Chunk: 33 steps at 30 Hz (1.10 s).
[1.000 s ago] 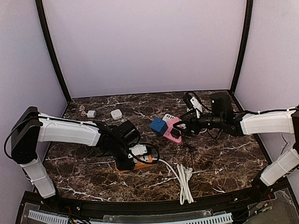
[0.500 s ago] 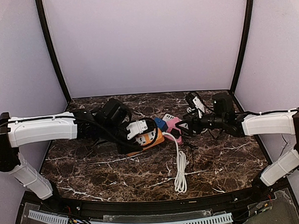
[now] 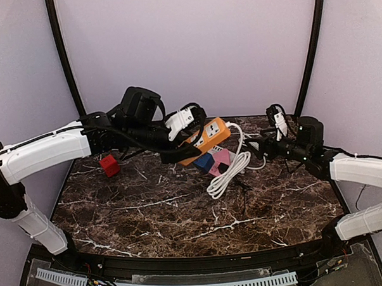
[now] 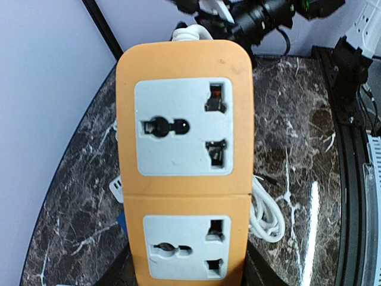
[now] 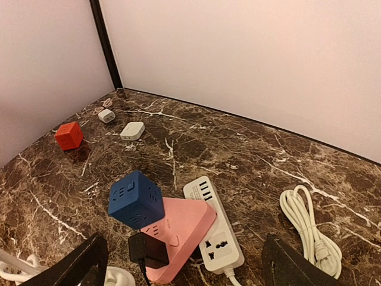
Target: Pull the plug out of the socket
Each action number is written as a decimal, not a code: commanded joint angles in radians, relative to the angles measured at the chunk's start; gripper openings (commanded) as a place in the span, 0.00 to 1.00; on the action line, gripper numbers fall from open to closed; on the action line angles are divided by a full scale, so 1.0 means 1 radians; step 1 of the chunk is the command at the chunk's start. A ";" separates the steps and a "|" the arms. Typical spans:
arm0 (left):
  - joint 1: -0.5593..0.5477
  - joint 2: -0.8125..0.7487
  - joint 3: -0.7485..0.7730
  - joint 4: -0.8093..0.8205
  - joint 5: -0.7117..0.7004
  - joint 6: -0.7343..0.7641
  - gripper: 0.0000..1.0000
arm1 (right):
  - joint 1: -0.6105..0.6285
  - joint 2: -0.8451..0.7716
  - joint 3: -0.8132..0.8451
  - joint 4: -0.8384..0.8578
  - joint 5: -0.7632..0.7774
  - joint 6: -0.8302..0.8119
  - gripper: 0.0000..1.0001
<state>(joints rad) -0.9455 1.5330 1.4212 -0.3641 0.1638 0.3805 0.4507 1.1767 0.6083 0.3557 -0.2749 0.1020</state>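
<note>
The left gripper point(image 3: 186, 151) is clamped on the near end of an orange power strip point(image 4: 184, 155) and holds it tilted in the air above the table point(image 3: 150, 214). The strip's two white outlets face the left wrist camera, and both are bare. Its white cord point(image 3: 227, 173) leaves the far end and hangs in loops down to the marble.

The right gripper point(image 3: 256, 146) is spread wide with nothing between its fingers point(image 5: 80, 265). Just ahead of it and below lies a pink socket block point(image 5: 181, 229), with a black plug point(image 5: 149, 251) set into the edge nearest the gripper. How deep the plug sits cannot be told. A blue cube socket point(image 5: 136, 199) rests on the pink block's far side, and a white power strip point(image 5: 215, 232) lies against its right side.
</note>
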 commanded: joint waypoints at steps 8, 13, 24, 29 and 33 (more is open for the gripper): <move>0.104 0.189 0.366 0.087 -0.016 -0.093 0.01 | -0.030 -0.009 -0.039 0.049 0.094 0.053 0.99; 0.178 0.324 0.537 0.068 -0.031 -0.157 0.01 | -0.033 -0.005 -0.040 0.048 0.112 0.055 0.98; 0.316 0.632 0.828 0.095 -0.055 -0.316 0.01 | -0.035 -0.003 -0.038 0.037 0.090 0.056 0.99; 0.355 0.764 0.898 0.063 0.055 -0.373 0.01 | -0.035 -0.003 -0.033 0.034 0.085 0.055 0.99; 0.360 0.809 0.884 0.026 0.103 -0.422 0.01 | -0.036 -0.002 -0.034 0.032 0.081 0.054 0.99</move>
<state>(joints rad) -0.5735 2.3398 2.2810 -0.3466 0.1619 0.0345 0.4179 1.1675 0.5823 0.3801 -0.1852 0.1482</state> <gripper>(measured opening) 0.466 0.986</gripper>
